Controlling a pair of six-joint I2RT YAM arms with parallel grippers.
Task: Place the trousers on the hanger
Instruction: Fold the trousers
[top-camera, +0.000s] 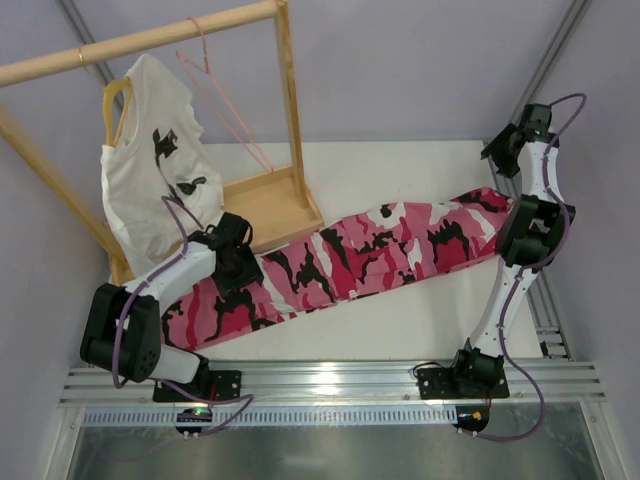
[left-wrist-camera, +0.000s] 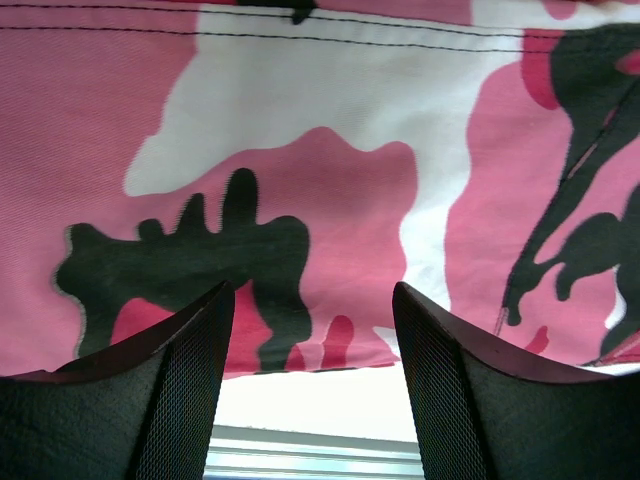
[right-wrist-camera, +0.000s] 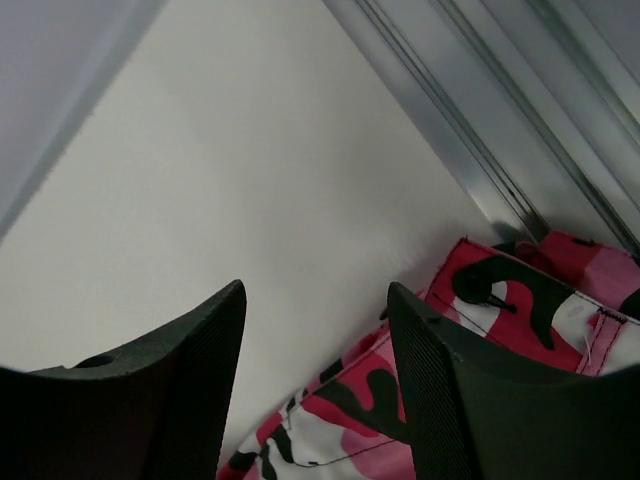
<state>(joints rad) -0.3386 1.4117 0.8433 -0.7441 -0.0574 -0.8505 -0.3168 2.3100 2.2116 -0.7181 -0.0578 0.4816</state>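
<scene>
Pink, magenta, white and black camouflage cloth trousers (top-camera: 370, 250) lie flat on the white counter (top-camera: 420, 330), with the thin pale-pink wire hanger (top-camera: 237, 102) hung well behind them; left hand (left-wrist-camera: 312, 290) and right hand (right-wrist-camera: 316, 290), at their ends, gape empty, so a shallow pinch risks the cloth slipping.

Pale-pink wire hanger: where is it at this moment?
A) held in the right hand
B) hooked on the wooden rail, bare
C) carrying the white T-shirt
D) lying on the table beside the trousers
B: the pale-pink hanger hangs from the wooden rail with nothing on it, while the trousers lie flat on the table.
</scene>
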